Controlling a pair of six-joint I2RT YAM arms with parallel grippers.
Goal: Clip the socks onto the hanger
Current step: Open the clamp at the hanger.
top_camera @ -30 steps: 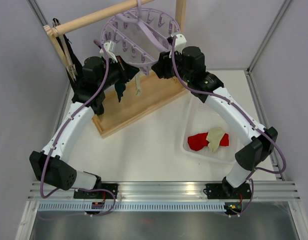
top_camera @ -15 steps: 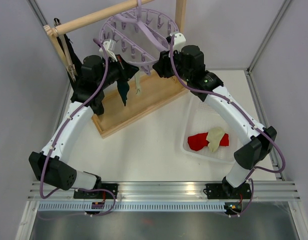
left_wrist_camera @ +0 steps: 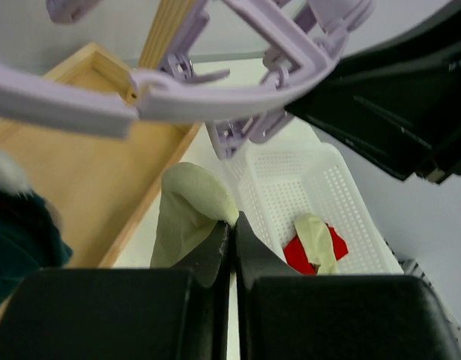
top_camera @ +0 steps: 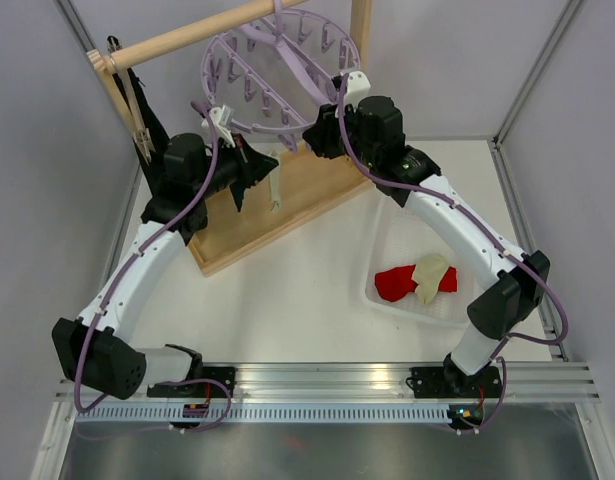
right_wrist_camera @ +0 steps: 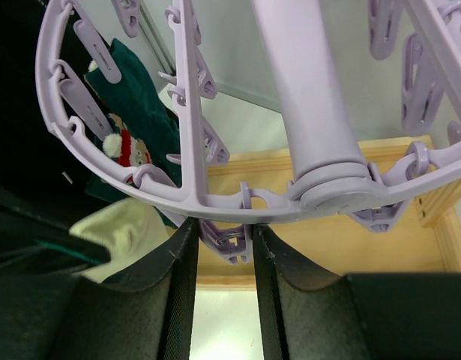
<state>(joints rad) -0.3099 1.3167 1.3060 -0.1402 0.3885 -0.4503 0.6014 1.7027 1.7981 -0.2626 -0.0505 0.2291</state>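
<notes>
Lavender plastic, the hanger (top_camera: 292, 62) hangs by its hook from the rail of the wooden rack (top_camera: 187, 40) at the far side of the table (top_camera: 287, 320), its single ring tilted and the small clips dangling from it. At the ring's left side a dark teal sock (right_wrist_camera: 144, 90) with a red and white pattern hangs down among the clips.

Under the near edge of the ring, the left gripper (left_wrist_camera: 231, 225) has its jaws clenched on a cream sock (left_wrist_camera: 185, 214). The pinched edge sits between the fingertips and the rest droops over the rack's wooden base tray (top_camera: 277, 215). This sock is just below the hanger's rim and not yet in a clip.

From the other side, the right gripper (right_wrist_camera: 224, 225) reaches up under the ring with one clip (right_wrist_camera: 224, 241) between its fingers (right_wrist_camera: 178, 255). The fingers stand close on either side of the clip, but I cannot tell whether they press it or only bracket it.

Well apart from all this, to the right and nearer the arm bases, a white perforated basket (top_camera: 379, 300) sits on the table. It holds a red sock (top_camera: 392, 284) with a second cream sock (top_camera: 430, 276) lying across it.

At the rack's far left end a long black cloth (top_camera: 137, 110) hangs from the rail, clear of the hanger.
</notes>
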